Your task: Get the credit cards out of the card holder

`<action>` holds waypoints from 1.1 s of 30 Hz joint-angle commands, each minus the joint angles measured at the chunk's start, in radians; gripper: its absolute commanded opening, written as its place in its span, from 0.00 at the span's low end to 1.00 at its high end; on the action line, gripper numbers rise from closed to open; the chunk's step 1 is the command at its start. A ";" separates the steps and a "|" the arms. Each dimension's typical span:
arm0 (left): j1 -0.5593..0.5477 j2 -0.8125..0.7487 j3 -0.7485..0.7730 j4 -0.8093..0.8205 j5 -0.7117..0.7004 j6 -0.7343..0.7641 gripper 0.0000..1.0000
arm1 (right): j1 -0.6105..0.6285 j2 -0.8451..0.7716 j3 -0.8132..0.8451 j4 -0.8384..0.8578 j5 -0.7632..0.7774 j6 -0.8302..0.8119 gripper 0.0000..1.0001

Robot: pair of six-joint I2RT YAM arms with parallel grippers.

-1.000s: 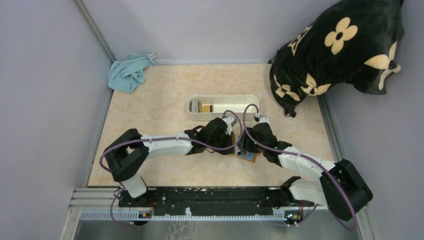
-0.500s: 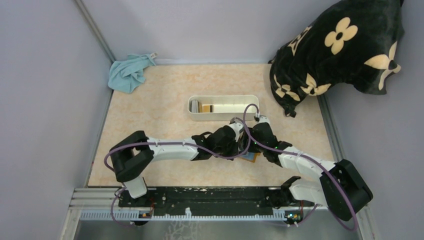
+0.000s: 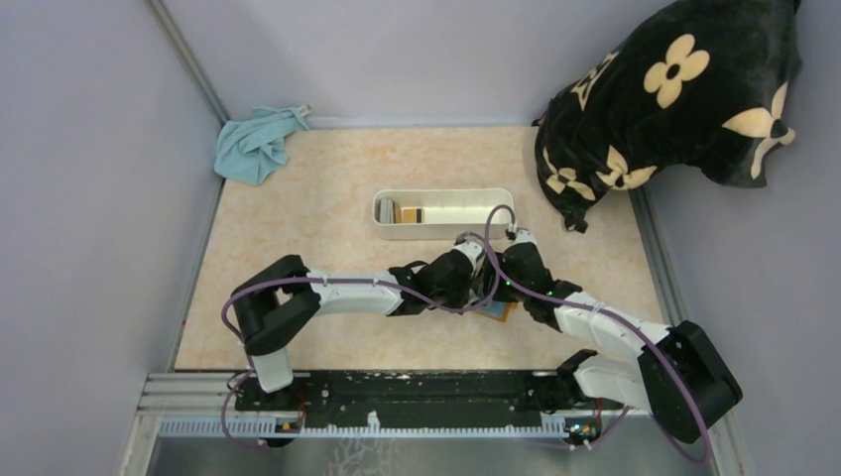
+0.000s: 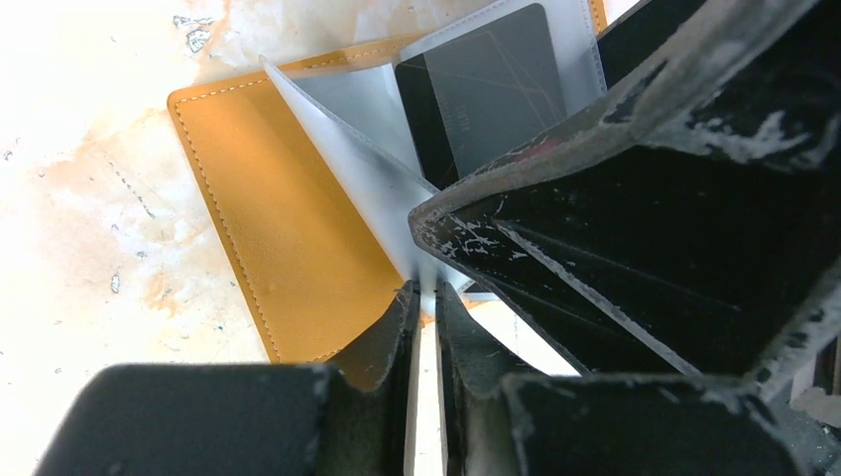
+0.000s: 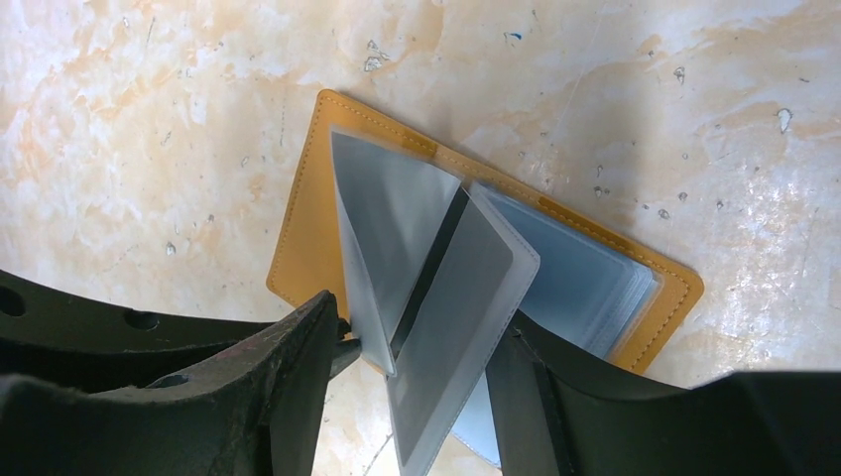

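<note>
The orange-brown card holder [image 4: 288,228] lies open on the table, its clear sleeves fanned up; it also shows in the right wrist view [image 5: 307,228] and in the top view [image 3: 499,311]. My left gripper [image 4: 424,290] is shut on the edge of one clear sleeve [image 4: 367,149]. A dark card [image 4: 486,89] sits in the sleeve beside it. My right gripper [image 5: 421,322] is open, its fingers straddling the raised sleeves [image 5: 456,297], where the card's dark edge [image 5: 431,273] shows. In the top view both grippers meet over the holder. Several grey and orange-brown things sit in the white tray.
The long white tray [image 3: 466,212] stands just behind the grippers. A blue cloth [image 3: 256,146] lies at the back left corner. A black flowered cushion [image 3: 674,99] fills the back right. Grey walls close in both sides.
My left arm has reached further right, bringing its gripper in against the right gripper over the holder. The right arm has hardly moved.
</note>
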 commanded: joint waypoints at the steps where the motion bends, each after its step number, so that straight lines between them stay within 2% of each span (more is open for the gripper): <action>1: -0.003 -0.005 0.013 0.005 -0.007 0.003 0.16 | -0.017 -0.011 0.001 0.028 -0.010 0.003 0.55; 5: -0.003 0.021 0.020 -0.002 -0.002 0.001 0.16 | -0.017 -0.032 0.011 0.000 0.007 0.003 0.55; 8: -0.003 0.035 0.025 0.000 0.008 -0.006 0.15 | -0.020 -0.069 0.019 -0.046 0.055 0.002 0.51; 14: -0.003 0.051 0.032 0.001 0.020 -0.005 0.15 | -0.023 -0.116 0.027 -0.116 0.102 -0.010 0.49; 18: -0.003 0.051 0.031 0.002 0.021 -0.006 0.14 | -0.024 -0.137 0.038 -0.176 0.156 -0.012 0.44; 20: -0.003 0.050 0.031 0.001 0.022 -0.004 0.14 | -0.024 -0.167 0.039 -0.193 0.178 -0.012 0.39; 24: -0.003 0.051 0.031 0.004 0.023 -0.003 0.14 | -0.024 -0.205 0.038 -0.186 0.199 -0.009 0.07; 25: -0.003 0.053 0.032 0.006 0.024 -0.002 0.14 | -0.024 -0.202 0.040 -0.180 0.194 -0.008 0.02; 33: -0.003 0.051 0.030 0.001 0.019 0.000 0.13 | -0.024 -0.122 0.064 -0.149 0.166 0.000 0.00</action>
